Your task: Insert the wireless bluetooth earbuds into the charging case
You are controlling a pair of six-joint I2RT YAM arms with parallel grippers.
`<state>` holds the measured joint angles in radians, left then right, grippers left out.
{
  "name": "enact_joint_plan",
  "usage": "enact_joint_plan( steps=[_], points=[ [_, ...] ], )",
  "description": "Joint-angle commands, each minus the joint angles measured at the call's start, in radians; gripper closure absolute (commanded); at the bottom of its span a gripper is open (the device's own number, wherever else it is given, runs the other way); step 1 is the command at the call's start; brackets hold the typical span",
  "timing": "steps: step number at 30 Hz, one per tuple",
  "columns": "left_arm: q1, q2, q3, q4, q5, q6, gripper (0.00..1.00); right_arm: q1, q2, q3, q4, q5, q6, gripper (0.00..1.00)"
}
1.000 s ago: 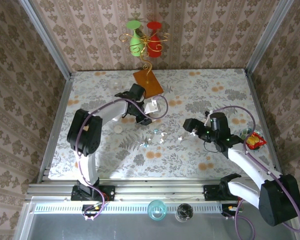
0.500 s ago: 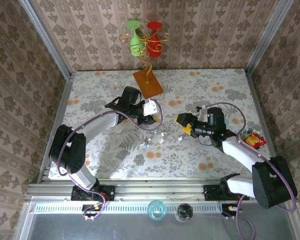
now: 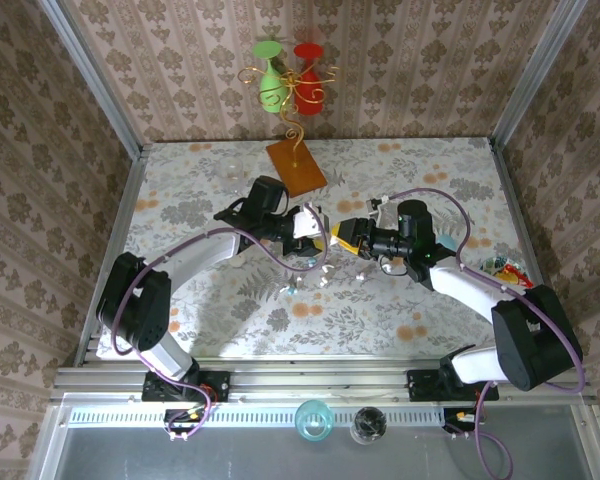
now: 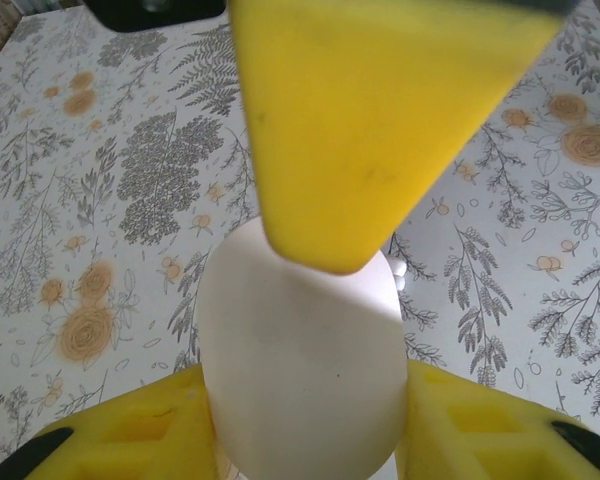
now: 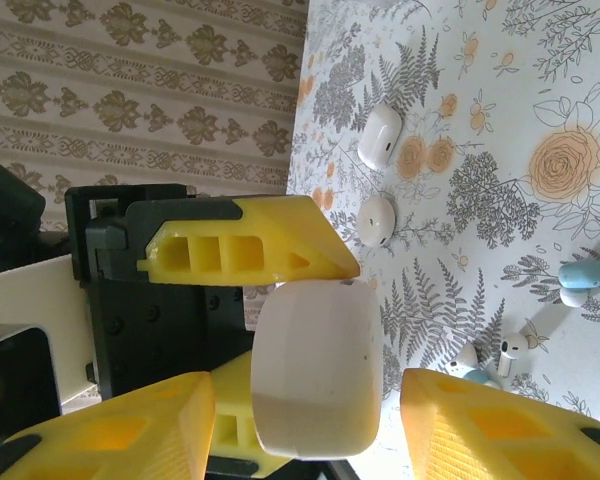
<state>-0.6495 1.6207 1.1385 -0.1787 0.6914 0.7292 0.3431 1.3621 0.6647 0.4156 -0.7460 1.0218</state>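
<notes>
A white pebble-shaped charging case is held above the table, and my left gripper is shut on it, one yellow finger on each side. My right gripper has come up to the same case. Its jaws stand on either side of the case, with a narrow gap at the right finger. In the top view the two grippers meet, left gripper and right gripper. Tiny earbuds lie scattered on the table below, and one earbud shows near the right finger.
Two white cases and a light-blue case lie on the floral table. A wooden board with a gold stand is at the back. A red-and-yellow object sits at the right edge.
My right gripper has swung left across the table to the held case, and its jaws have narrowed around it. My left gripper has kept its hold and shifted slightly right.
</notes>
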Motion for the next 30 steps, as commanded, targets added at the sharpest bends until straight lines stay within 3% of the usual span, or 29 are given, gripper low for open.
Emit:
enact_joint_plan(
  steps=[1, 11, 15, 17, 21, 28, 30],
  points=[
    [-0.010, -0.030, -0.009, 0.001, 0.046, -0.007, 0.58, 0.007, 0.009, 0.029, 0.004, -0.033, -0.011, 0.50],
    [-0.015, -0.045, -0.030, 0.023, 0.057, -0.006, 0.56, 0.007, -0.016, -0.006, -0.020, -0.018, -0.003, 0.71],
    [-0.010, -0.076, -0.076, 0.110, 0.059, -0.042, 0.46, 0.003, -0.028, -0.021, 0.003, -0.018, 0.021, 0.75],
    [-0.001, -0.105, -0.124, 0.206, 0.083, -0.096, 0.29, -0.002, -0.031, -0.025, 0.027, -0.022, 0.044, 0.76],
    [0.042, -0.165, -0.272, 0.561, 0.169, -0.301, 0.10, -0.020, -0.012, -0.017, 0.122, -0.070, 0.125, 0.76],
    [0.133, -0.114, -0.488, 1.375, 0.190, -0.759, 0.04, -0.051, 0.075, -0.026, 0.439, -0.152, 0.367, 0.78],
    [0.159, -0.074, -0.493, 1.482, 0.212, -0.851, 0.04, -0.052, 0.113, -0.027, 0.565, -0.160, 0.469, 0.79]
  ],
)
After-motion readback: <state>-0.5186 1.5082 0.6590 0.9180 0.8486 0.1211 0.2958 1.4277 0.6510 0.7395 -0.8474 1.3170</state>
